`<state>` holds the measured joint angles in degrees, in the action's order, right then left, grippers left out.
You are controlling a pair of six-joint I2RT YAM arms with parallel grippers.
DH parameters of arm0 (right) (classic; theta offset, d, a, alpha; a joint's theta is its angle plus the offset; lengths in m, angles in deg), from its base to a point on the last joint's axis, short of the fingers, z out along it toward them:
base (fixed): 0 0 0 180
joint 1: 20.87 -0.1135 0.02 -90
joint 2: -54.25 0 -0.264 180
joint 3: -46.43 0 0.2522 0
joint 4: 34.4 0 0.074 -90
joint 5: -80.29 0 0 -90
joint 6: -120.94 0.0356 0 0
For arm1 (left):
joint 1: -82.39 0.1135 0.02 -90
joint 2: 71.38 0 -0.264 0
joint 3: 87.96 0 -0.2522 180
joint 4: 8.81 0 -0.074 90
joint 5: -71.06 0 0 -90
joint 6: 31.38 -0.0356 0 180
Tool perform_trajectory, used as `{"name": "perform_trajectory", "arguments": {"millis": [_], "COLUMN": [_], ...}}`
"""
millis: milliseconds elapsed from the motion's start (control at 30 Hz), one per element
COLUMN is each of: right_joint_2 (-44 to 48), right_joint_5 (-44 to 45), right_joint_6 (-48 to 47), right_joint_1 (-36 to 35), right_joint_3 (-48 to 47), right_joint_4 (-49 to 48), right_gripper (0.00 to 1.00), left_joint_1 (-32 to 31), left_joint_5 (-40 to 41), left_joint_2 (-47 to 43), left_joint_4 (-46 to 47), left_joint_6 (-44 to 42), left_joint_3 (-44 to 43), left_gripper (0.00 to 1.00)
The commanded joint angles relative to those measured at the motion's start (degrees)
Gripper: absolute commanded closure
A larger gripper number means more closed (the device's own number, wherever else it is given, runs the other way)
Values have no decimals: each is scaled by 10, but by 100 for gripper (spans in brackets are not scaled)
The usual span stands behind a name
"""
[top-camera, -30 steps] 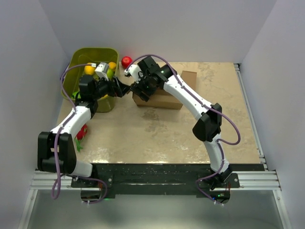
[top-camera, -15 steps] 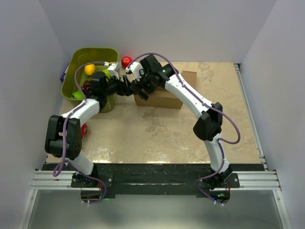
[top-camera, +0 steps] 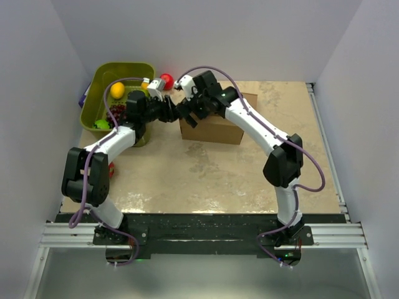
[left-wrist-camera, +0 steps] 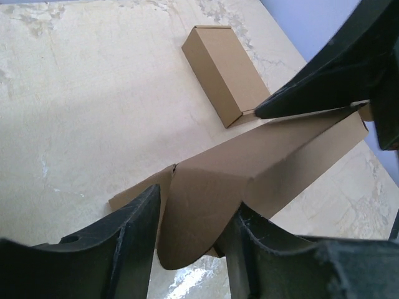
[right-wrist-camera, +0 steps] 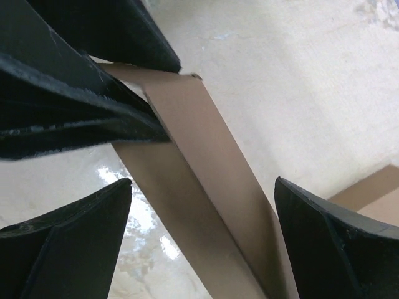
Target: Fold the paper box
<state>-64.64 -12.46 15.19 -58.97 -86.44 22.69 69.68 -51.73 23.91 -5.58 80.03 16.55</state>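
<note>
The paper box [top-camera: 215, 129] is a brown cardboard piece, partly folded, at the back middle of the table. Its rounded end flap [left-wrist-camera: 199, 212] lies across the gap between my left gripper's [left-wrist-camera: 193, 208] fingers, behind them and seen face on. The left gripper [top-camera: 173, 113] is at the box's left end, fingers apart. My right gripper [top-camera: 187, 116] is wide open just to the right of it, its jaws astride a raised cardboard strip [right-wrist-camera: 206, 180] without touching it. The left gripper's fingers [right-wrist-camera: 75, 93] show at the top left of the right wrist view.
A much smaller brown box [top-camera: 248, 99] lies behind the paper box and also shows in the left wrist view [left-wrist-camera: 224, 68]. A green bin [top-camera: 103, 87] with fruit stands at the back left. A red ball [top-camera: 167, 80] sits beside the bin. A red item [top-camera: 111, 169] lies at the table's left edge.
My left arm swung right from the green bin to the box's left end. My right gripper and the paper box shifted a little to the right.
</note>
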Motion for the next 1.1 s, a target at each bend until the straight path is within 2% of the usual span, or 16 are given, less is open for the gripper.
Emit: {"name": "perform_trajectory", "arguments": {"millis": [0, 200, 333, 467, 700, 800, 833, 900, 1067], "right_joint_2": [81, 165, 241, 323, 381, 385, 385, 384, 381], "right_joint_5": [19, 101, 200, 260, 278, 258, 251, 233, 201], "right_joint_6": [74, 152, 191, 215, 226, 223, 221, 216, 208], "right_joint_1": [27, 46, 58, 73, 108, 125, 128, 138, 146], "right_joint_3": [27, 99, 202, 303, 396, 430, 443, 450, 464], "right_joint_4": [-39, -57, -82, -119, -151, -183, -189, -202, -236], "right_gripper": [1, 1, 1, 1, 2, 11, 22, 34, 49], "left_joint_1": [1, -8, -11, -14, -19, -20, -20, -21, -21], "left_joint_5": [28, 27, 30, 40, 55, 56, 56, 56, 42], "left_joint_2": [12, 14, 14, 4, -3, -5, -4, -2, 8], "left_joint_4": [-21, -26, -33, -49, -74, -78, -78, -79, -78], "left_joint_6": [-22, -23, -19, -27, -40, -42, -41, -42, -30], "left_joint_3": [-19, -19, -20, -23, -33, -34, -34, -34, -37], "left_gripper": [53, 55, 56, 56, 57, 57, 57, 58, 62]}}
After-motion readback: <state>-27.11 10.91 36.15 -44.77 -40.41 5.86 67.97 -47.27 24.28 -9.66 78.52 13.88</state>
